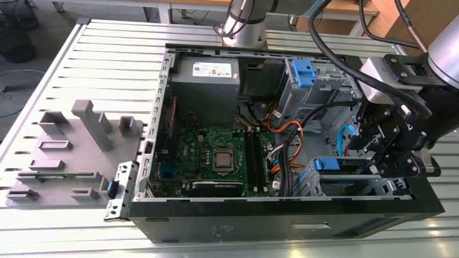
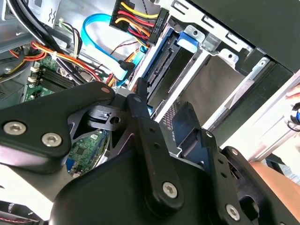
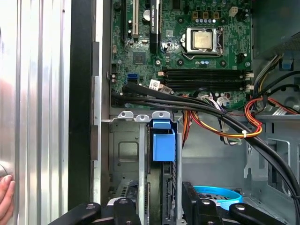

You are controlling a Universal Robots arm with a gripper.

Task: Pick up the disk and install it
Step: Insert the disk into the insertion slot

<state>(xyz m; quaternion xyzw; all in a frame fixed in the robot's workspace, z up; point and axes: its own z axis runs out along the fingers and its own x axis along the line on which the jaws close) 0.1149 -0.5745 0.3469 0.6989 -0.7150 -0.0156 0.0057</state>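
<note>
The gripper [image 1: 387, 159] hangs over the open computer case [image 1: 287, 226], at the exterior view's right, directly above the disk [image 3: 163, 143]. The disk stands on edge in the drive bay. I cannot tell whether the gripper has hold of it.

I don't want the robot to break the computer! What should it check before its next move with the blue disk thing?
1. Disk in its slot: ok. The disk sits in the drive cage, blue frame showing.
2. Disk pushed fully home: cannot tell.
3. Gripper lined up: ok. The gripper is right over the disk.
4. Cables out of the way: ok. The black cables run past the cage's end, not across the disk.
5. Hand clear: ok. A person's hand rests on the table, outside the case.
</note>
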